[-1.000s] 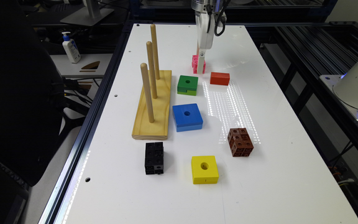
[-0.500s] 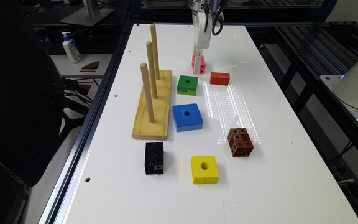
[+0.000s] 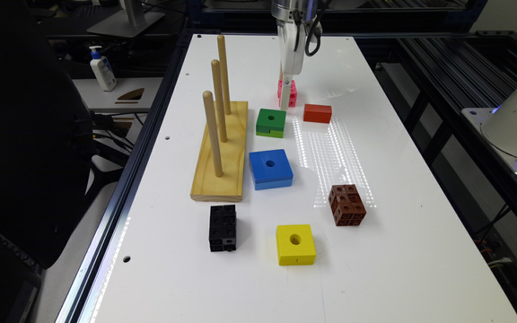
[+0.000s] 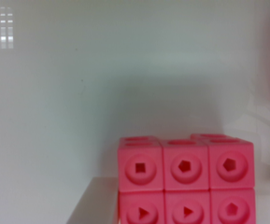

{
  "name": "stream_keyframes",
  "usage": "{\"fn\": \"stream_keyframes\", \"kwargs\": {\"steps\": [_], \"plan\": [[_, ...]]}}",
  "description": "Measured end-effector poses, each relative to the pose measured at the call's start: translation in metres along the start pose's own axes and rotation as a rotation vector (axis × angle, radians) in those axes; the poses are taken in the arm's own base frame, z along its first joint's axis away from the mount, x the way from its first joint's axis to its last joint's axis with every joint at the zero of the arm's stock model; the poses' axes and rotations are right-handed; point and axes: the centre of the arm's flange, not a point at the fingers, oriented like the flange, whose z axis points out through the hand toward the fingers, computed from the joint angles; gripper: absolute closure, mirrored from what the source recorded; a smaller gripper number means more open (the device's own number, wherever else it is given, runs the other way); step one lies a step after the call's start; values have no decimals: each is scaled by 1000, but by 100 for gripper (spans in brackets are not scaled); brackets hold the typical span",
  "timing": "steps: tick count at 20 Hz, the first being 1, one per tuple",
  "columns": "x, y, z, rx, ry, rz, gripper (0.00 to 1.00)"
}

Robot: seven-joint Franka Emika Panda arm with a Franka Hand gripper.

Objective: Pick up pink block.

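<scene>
The gripper (image 3: pixel 286 101) hangs just in front of the pink block (image 3: pixel 291 92) (upper centre of the exterior frame, on the white table (image 3: pixel 375 269)); it is open and holds nothing.

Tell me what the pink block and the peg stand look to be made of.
Pink block: likely moulded plastic, smooth and faintly glossy, uniform colour, crisp seams between cubelets, round dimples.
Peg stand: apparently light wood with a smooth finish, pale yellowish tone, faint grain on the base.

Green block (image 3: pixel 270 122) and red block (image 3: pixel 317 113) crowd the pink block (image 3: pixel 291 93).
</scene>
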Motion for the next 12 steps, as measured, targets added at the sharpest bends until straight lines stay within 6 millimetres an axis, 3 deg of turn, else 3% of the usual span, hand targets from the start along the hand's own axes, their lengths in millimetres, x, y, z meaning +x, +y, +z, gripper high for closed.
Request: {"fn": "stream_keyframes", "kwargs": {"steps": [11,12], "plan": [[3,-1,6,1,0,1,0],[3,-1,6,2,1,1,100]]}}
